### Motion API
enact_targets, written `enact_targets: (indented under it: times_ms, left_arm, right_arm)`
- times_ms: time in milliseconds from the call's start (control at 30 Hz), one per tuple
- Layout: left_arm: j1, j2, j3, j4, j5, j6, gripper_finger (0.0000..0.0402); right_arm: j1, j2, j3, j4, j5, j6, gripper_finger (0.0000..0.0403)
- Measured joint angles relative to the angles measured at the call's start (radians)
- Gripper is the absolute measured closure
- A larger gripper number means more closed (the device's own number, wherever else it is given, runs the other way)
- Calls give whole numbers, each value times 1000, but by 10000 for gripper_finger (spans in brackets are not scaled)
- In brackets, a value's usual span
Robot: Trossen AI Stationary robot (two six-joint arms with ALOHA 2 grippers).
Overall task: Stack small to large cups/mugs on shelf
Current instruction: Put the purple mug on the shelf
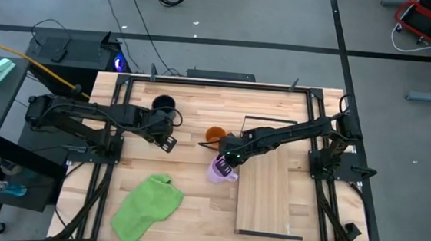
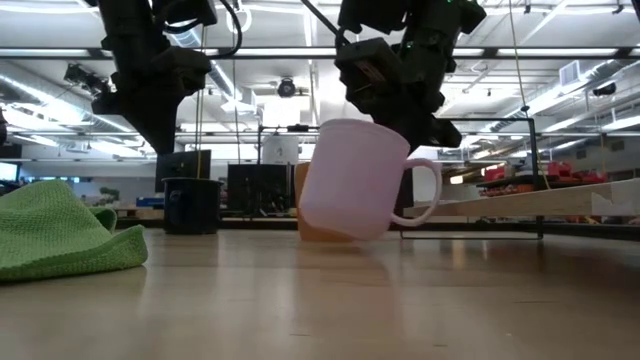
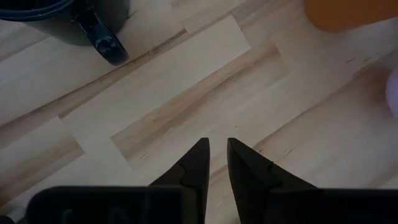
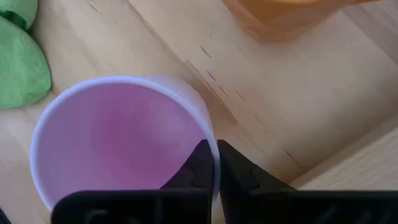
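Note:
The light purple mug (image 1: 220, 171) is held tipped just above the table's middle, and my right gripper (image 4: 212, 146) is shut on its rim. The orange mug (image 1: 215, 134) stands upright just beyond it. Farther left and back, the black mug (image 1: 163, 105) is also upright on the table. The shelf (image 1: 268, 190), a light-wood board with a black wire frame at its near end, lies to the right of the purple mug. My left gripper (image 3: 216, 146) hangs over bare table near the black mug, its fingertips almost together with nothing between them. My right gripper pinches the purple mug's rim (image 4: 209, 138), one finger inside the mug and one outside, on the side above the handle (image 2: 425, 195). The fingers slant down from above and from the table's right. The mug is tilted: its base is low on the handle side and raised on the other.
A crumpled green cloth (image 1: 147, 206) lies at the near left of the table. Black frame rails run along the table's left (image 1: 115, 128) and right (image 1: 325, 144) sides. Bare wood shows between the cloth and the shelf.

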Motion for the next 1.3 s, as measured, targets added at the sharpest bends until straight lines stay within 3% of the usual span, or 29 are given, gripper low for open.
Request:
enact_targets:
  times_ms: [167, 300, 467, 633, 833, 1067, 1300]
  left_arm:
    - [0, 0, 0, 0, 0, 1, 346]
    - [0, 0, 0, 0, -4, 1, 345]
    - [0, 0, 0, 0, -4, 1, 343]
    - [0, 0, 0, 0, -4, 2, 350]
    - [0, 0, 0, 0, -4, 3, 353]
    - [0, 0, 0, 1, -5, 3, 351]
    - [0, 0, 0, 11, -5, 3, 358]
  right_arm:
    - [0, 0, 12, -10, -11, -24, 394]
    - [5, 0, 103, -66, -41, -87, 396]
    - [5, -1, 314, -290, -29, -214, 397]
    - [4, -2, 534, -632, 76, -313, 398]
    - [-12, -4, 673, -919, 164, -349, 398]
    - [-38, -88, 589, -910, 165, -388, 398]
    - [-90, -279, 316, -912, 163, -339, 398]
